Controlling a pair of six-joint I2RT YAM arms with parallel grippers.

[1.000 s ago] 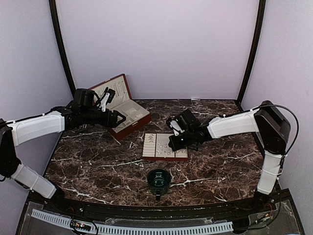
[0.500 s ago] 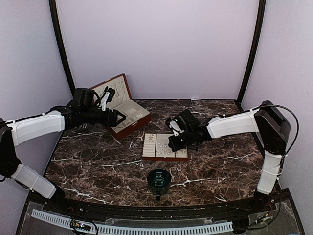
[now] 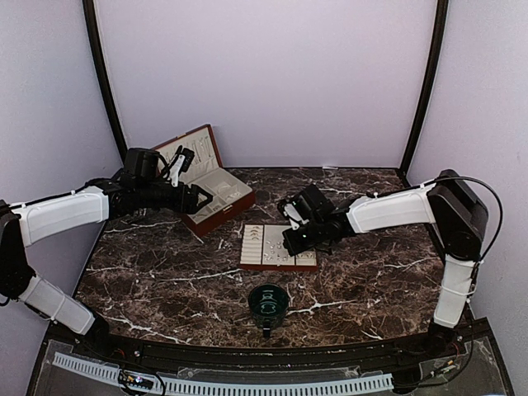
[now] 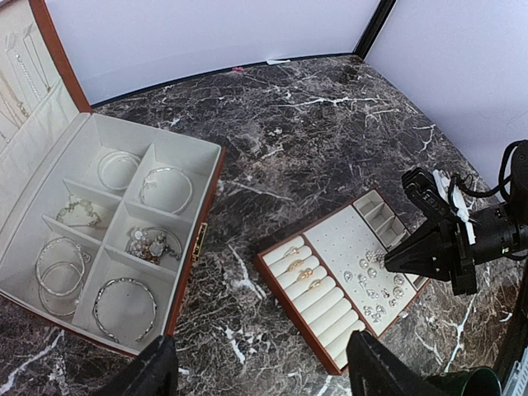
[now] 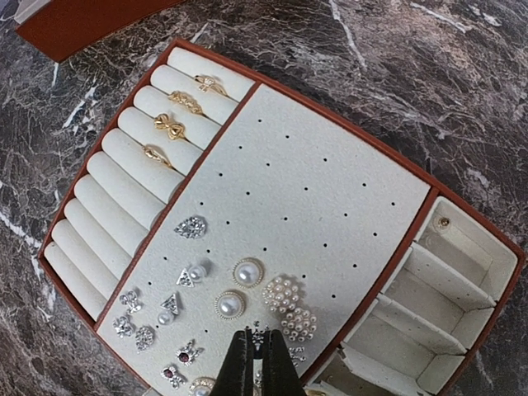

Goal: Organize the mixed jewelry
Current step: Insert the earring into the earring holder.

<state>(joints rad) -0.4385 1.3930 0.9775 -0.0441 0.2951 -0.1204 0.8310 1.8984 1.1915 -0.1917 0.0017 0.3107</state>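
The mixed jewelry lies in a red-rimmed tray (image 5: 305, 181) with cream padding. Several gold rings (image 5: 169, 124) sit in its rolls. Pearl studs (image 5: 247, 272), bead clusters (image 5: 283, 293) and small silvery earrings (image 5: 132, 301) lie on the perforated pad. My right gripper (image 5: 258, 345) hangs low over the pad's near edge, shut on a tiny silvery earring (image 5: 257, 334). From above, the right gripper (image 3: 290, 238) is at the tray's (image 3: 256, 247) right side. My left gripper (image 4: 268, 375) is open and empty. It hovers by the open jewelry box (image 3: 216, 196), apart from the tray (image 4: 363, 239).
The open red box (image 4: 144, 161) holds several bracelets (image 4: 124, 304) in cream compartments, and its lid stands upright. A dark green cup (image 3: 268, 302) stands on the marble in front of the tray. The tray's right end has small empty compartments (image 5: 437, 280).
The right gripper has edged slightly left and back over the tray, still shut. The left arm has not moved.
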